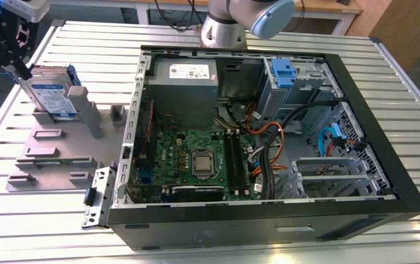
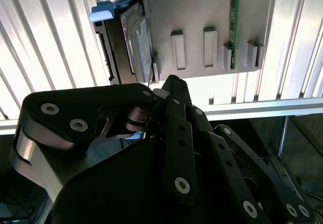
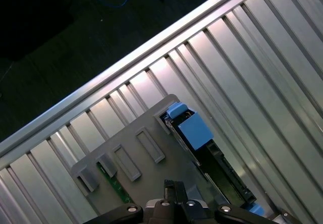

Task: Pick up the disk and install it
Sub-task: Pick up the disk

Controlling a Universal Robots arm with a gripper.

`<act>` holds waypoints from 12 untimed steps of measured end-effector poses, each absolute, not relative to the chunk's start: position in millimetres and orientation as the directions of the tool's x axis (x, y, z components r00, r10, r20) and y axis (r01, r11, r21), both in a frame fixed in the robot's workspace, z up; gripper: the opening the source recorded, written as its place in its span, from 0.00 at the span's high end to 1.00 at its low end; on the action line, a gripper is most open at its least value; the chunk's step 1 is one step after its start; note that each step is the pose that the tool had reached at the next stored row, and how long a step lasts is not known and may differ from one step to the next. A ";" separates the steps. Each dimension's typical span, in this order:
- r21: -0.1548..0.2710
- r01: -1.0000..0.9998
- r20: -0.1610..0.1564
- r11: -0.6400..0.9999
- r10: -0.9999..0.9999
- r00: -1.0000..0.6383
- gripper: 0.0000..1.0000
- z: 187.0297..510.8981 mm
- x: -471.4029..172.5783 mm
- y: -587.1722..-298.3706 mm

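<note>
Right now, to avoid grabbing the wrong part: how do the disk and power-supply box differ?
The disk stands on edge in the rack outside the case; the power-supply box sits inside it. The disk is slim with a blue bracket; the power-supply box is bulkier and grey. Both are rectangular.

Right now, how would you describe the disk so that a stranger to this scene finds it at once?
Start at the open computer case on the table. At the exterior view's left of it lies a grey plate, and the disk stands on edge at the plate's far end. It alone is silver with a white-and-blue label and a blue bracket; its neighbours are plain grey blocks.
</note>
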State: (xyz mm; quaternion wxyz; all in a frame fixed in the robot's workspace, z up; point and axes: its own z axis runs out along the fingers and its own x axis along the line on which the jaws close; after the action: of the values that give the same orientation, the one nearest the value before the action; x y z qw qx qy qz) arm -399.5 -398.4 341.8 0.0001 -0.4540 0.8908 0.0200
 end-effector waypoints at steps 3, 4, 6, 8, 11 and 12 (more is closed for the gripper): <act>0.036 -0.810 -0.018 0.586 -0.810 -0.586 0.89 341.8 -399.5 -398.4; 0.036 -0.810 -0.018 0.585 -0.810 -0.586 0.89 341.8 -399.5 -398.4; 0.036 -0.811 -0.018 0.584 -0.811 -0.585 0.89 341.8 -399.6 -398.3; 0.035 -0.811 -0.018 0.583 -0.811 -0.584 0.89 341.8 -399.6 -398.3; 0.035 -0.813 -0.018 0.582 -0.813 -0.583 0.89 341.8 -399.6 -398.3; 0.035 -0.813 -0.018 0.581 -0.813 -0.582 0.89 341.8 -399.6 -398.4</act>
State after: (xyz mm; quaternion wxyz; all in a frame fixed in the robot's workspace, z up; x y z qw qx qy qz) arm -399.6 -398.4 341.8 -0.0001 -0.4571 0.8892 0.0198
